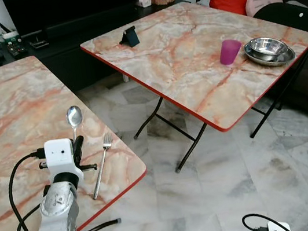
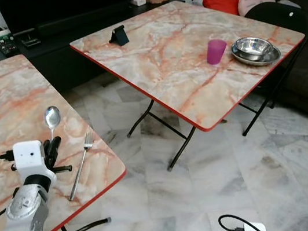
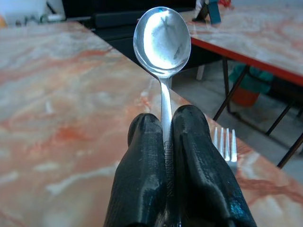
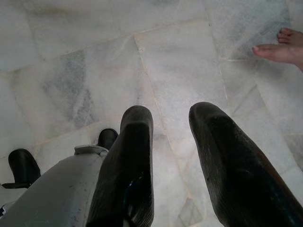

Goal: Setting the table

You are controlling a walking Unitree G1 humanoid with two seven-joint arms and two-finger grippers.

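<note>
My left gripper (image 1: 78,144) is shut on the handle of a silver spoon (image 1: 74,116), whose bowl (image 3: 162,40) sticks out past the fingertips above the near marble table (image 1: 8,121). A silver fork (image 1: 103,163) lies flat on that table just right of the gripper, tines pointing away. On the far marble table (image 1: 178,47) stand a purple cup (image 1: 230,51) and stacked metal bowls (image 1: 269,50) near its right side. My right gripper (image 4: 170,118) hangs open over the floor with nothing between its fingers.
A dark phone stand (image 1: 129,37) sits at the far table's back left. A black folding chair (image 1: 293,14) is behind the bowls. A gap of marble floor (image 1: 214,199) separates the tables. A person's bare toes (image 4: 279,47) rest on the floor near my right gripper.
</note>
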